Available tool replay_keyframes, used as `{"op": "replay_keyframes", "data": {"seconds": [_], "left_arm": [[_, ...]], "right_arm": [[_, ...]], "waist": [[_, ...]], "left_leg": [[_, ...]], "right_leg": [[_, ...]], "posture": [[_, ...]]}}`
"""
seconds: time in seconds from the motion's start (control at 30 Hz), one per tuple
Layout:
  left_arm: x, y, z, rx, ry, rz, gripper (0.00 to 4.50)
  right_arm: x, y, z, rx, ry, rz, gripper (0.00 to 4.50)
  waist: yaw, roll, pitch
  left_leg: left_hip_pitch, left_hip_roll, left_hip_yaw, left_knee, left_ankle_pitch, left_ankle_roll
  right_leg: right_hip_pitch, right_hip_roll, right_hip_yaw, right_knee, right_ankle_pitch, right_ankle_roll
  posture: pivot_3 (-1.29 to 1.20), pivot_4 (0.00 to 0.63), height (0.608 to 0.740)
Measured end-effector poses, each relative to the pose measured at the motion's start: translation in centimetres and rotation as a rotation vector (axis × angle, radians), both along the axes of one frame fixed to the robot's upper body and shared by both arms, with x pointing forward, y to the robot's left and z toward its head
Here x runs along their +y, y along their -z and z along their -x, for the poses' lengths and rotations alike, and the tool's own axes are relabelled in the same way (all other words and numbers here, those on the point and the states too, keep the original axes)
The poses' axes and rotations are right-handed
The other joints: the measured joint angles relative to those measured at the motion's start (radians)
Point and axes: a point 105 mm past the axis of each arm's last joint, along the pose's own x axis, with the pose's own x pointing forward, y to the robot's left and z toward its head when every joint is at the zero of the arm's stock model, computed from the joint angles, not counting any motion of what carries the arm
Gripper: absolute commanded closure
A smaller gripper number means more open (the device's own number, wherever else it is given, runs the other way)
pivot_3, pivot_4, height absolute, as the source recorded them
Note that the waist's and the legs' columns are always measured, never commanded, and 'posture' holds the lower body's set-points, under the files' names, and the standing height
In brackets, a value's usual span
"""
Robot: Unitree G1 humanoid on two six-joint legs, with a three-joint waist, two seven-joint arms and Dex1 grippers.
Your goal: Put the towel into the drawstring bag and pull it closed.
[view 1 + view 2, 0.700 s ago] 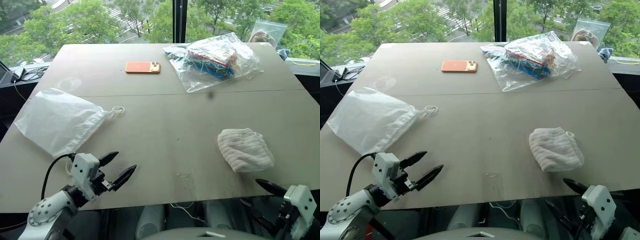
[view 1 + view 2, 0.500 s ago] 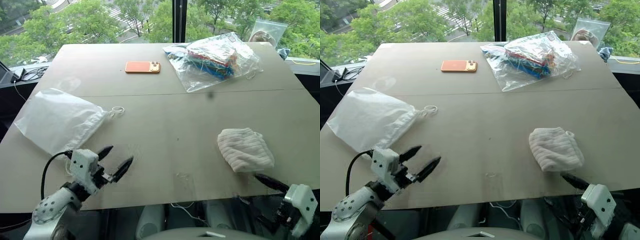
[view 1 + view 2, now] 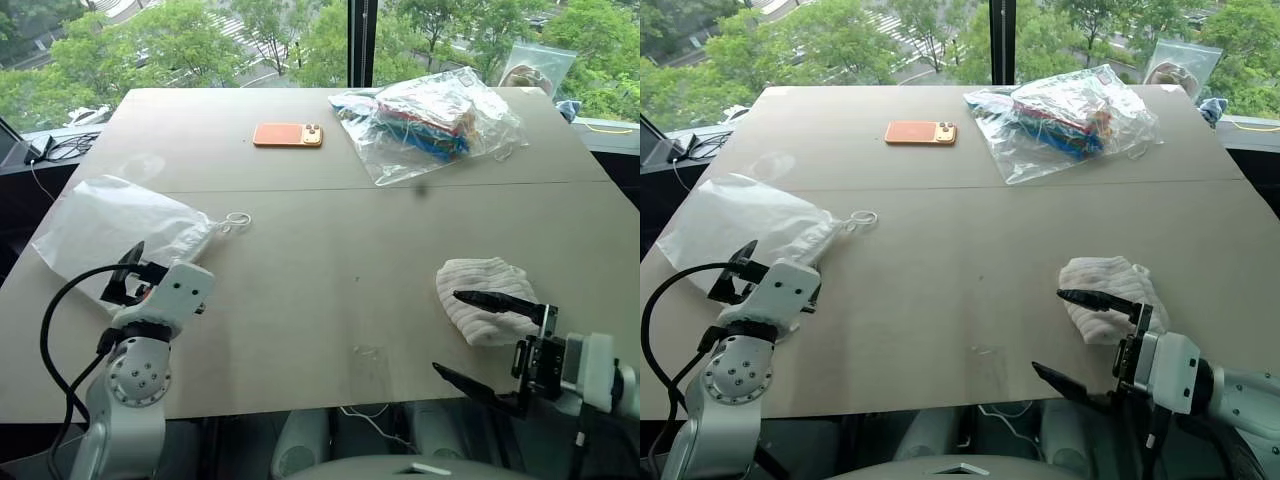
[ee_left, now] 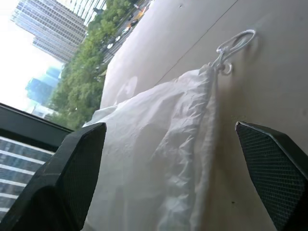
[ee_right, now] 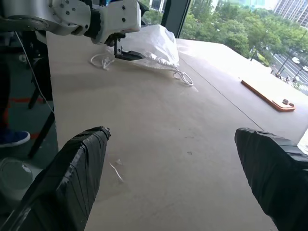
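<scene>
Both grippers stand with fingers spread wide and hold nothing. Right gripper (image 3: pixel 490 342) sits at the table's near right edge, one black finger lying over the towel, the other over bare table just inside the near edge; contact with the towel cannot be confirmed. Left gripper (image 4: pixel 183 173) is at the near left side over the drawstring bag; from the head views its fingers are mostly hidden behind its own white wrist housing.

Table (image 3: pixel 330 250): large, tan, a seam running across it from left to right. Its near edge is partly covered by both arms.

Drawstring bag (image 3: pixel 105 225): translucent white, lying flat near the left edge, mouth gathered toward the table's middle, cord loop (image 3: pixel 237 219) resting on the surface. Contents cannot be made out.

Clear plastic bag (image 3: pixel 430 115): toward the far right corner, holding colourful items, not identifiable.

Towel (image 3: pixel 478 290): off-white, ribbed, bunched, near the near right edge, well apart from the drawstring bag.

Orange phone (image 3: pixel 287 134): face down, near the far edge, left of the plastic bag.
</scene>
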Motion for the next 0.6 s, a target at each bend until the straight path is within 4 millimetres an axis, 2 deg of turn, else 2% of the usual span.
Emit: {"op": "replay_keyframes", "data": {"seconds": [0.17,0.33,0.47,0.53,0.6], "left_arm": [[2.2,0.3,-0.9,0.067,-0.080,-0.143,0.05],[2.1,1.7,-2.6,0.138,-0.071,-0.147,0.05],[2.2,1.6,-4.4,0.135,-0.077,-0.143,0.05],[1.9,1.5,-4.7,0.129,-0.059,-0.128,0.05],[0.8,1.6,-4.4,0.137,-0.006,-0.095,0.05]], "right_arm": [[2.3,0.4,-1.2,0.024,-0.005,-0.066,0.02],[3.2,0.2,-1.8,0.029,0.018,-0.086,0.02],[3.9,-0.1,-2.7,0.022,0.049,-0.091,0.02],[4.1,-0.3,-2.7,0.021,0.061,-0.090,0.02],[4.4,-0.5,-2.6,0.023,0.061,-0.089,0.02]], "waist": [[-0.001,0.000,0.000],[0.004,-0.001,0.000],[0.002,-0.001,0.000],[0.000,-0.001,0.000],[-0.003,-0.001,0.000]], "left_leg": [[-0.001,0.000,0.000,0.000,0.000,0.000],[-0.002,-0.001,0.000,0.000,0.000,0.000],[-0.002,-0.001,-0.001,0.000,0.000,0.000],[-0.003,-0.001,-0.001,0.000,0.000,0.000],[-0.003,-0.001,0.000,0.000,0.000,0.000]], "right_leg": [[-0.001,-0.001,0.000,0.001,0.000,0.000],[-0.002,-0.002,-0.001,0.000,0.000,0.000],[-0.002,-0.002,-0.001,0.001,0.000,0.000],[-0.002,-0.002,-0.001,0.001,0.002,-0.004],[-0.003,-0.003,-0.001,0.001,0.003,-0.004]], "posture": [[0.00,0.150,0.740],[0.00,0.150,0.740],[0.00,0.150,0.740],[0.00,0.150,0.740],[0.00,0.150,0.740]]}}
